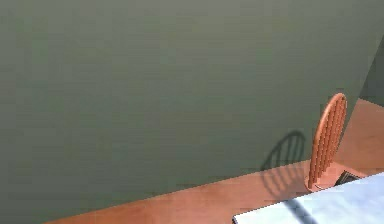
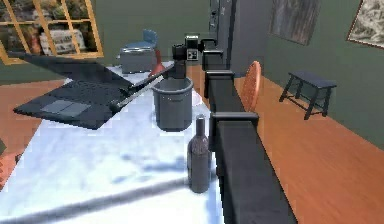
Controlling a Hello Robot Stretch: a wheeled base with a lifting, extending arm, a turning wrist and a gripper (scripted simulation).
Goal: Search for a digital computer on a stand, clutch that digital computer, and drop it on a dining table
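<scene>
A dark laptop [image 2: 72,92] with its lid up rests tilted over the pale-clothed dining table [image 2: 120,170], at the arm side view's left. The dark arm bar [image 2: 238,150] runs up from the bottom edge along the table's right side. At its far end is the gripper [image 2: 165,68], reaching left to the laptop's near corner. I cannot tell whether it holds the laptop or whether the laptop lies on the cloth.
A grey round pot [image 2: 172,105] and a dark bottle [image 2: 200,155] stand on the table beside the arm. A grey box-like thing [image 2: 134,55] sits farther out. An orange chair [image 1: 328,140] stands at the table corner [image 1: 320,208] by a green wall. A dark bench [image 2: 308,90] stands on the wooden floor.
</scene>
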